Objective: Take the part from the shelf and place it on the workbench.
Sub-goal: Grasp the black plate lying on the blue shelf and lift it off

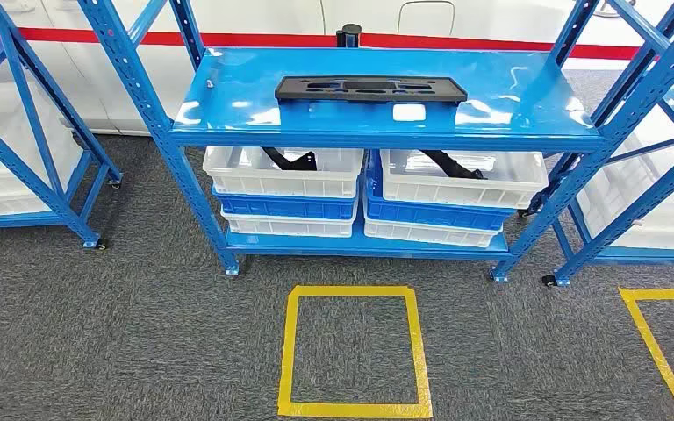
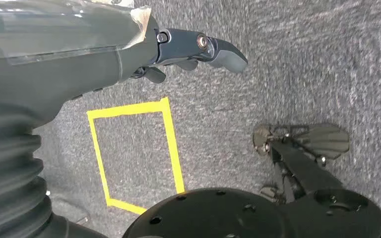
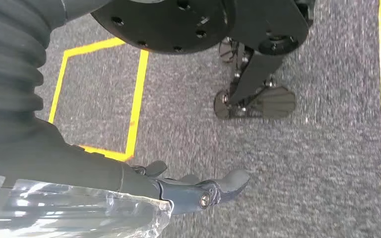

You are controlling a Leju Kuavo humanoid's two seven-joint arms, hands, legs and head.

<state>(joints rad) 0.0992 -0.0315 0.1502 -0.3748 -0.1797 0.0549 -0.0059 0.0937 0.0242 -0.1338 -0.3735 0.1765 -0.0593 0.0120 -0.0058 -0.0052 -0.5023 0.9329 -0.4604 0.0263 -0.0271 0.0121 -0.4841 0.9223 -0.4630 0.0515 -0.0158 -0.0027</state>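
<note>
Lying crosswise on the blue metal shelf (image 1: 228, 96), the flat black slotted plastic part (image 1: 370, 89) is seen ahead and above both hanging, empty, loosely spread hands: left hand (image 2: 188, 52), right hand (image 3: 198, 188), neither nearer.

Left hand (image 2: 198, 49): dark grey thumb, round silver pivot screws, ribbed grey wrist cover, clear film taped on. Right hand (image 3: 198, 191): same build, crinkled clear film.

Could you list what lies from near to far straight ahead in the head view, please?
Yellow tape square → stacked bins on the lower shelf → black part on the blue shelf top → red-striped wall.
</note>
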